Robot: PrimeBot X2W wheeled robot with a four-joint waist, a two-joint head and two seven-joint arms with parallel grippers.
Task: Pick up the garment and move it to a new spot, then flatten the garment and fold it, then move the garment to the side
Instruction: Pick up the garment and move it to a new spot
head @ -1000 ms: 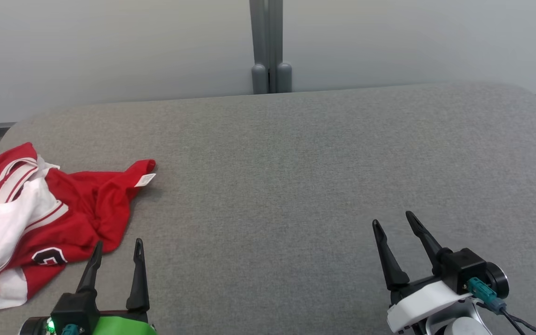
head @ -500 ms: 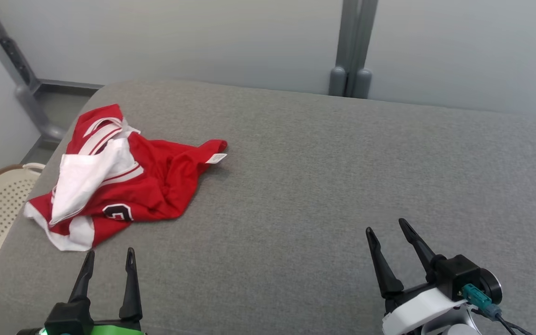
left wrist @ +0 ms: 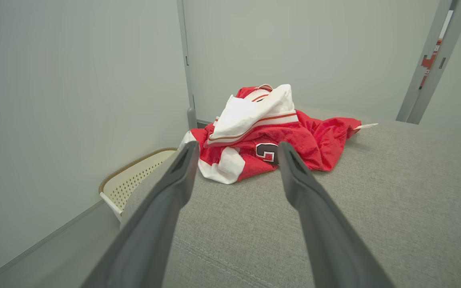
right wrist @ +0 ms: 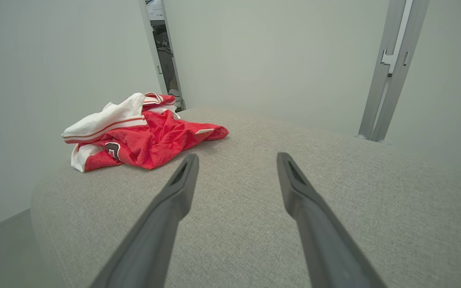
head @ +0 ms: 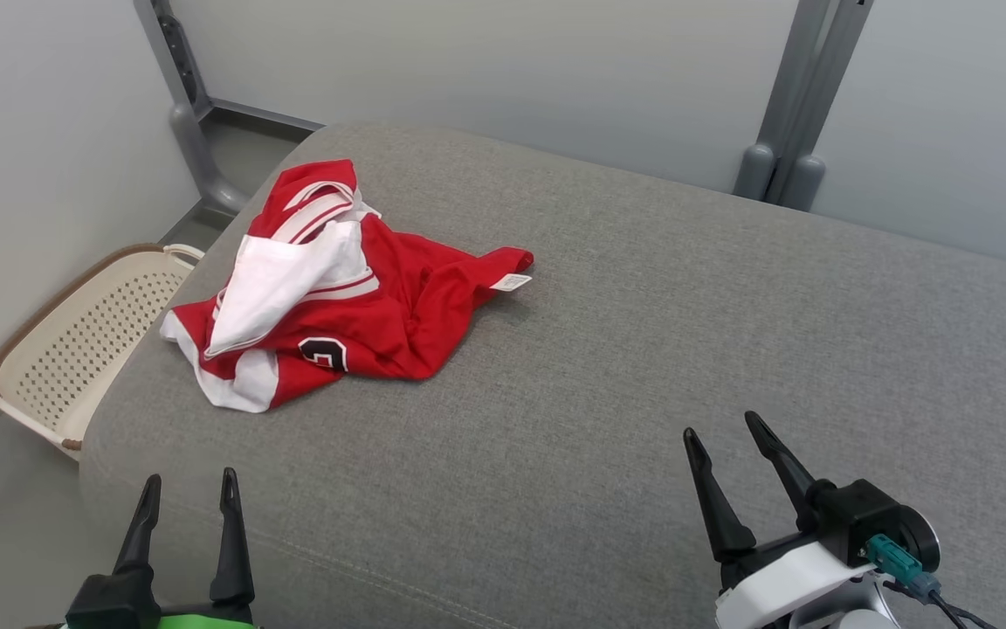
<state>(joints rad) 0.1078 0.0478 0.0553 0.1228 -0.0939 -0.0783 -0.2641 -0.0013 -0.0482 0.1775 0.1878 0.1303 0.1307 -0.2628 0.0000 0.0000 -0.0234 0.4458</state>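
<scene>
Pick-up stage, unstarted: crumpled red garment (head: 354, 297) on grey cushion (head: 643, 349), untouched. Spread open, empty: left gripper (head: 189, 476), right gripper (head: 720, 425). Next: needs forward reach, pinch on raised fold.

Pale walls (head: 485, 79), grey uphol. surface (head: 643, 349) — basket (head: 88, 345)

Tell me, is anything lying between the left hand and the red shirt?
No, nothing visible. Bare grey cushion lies between the open left hand and the crumpled shirt; the basket stands off the cushion, to the left.
</scene>
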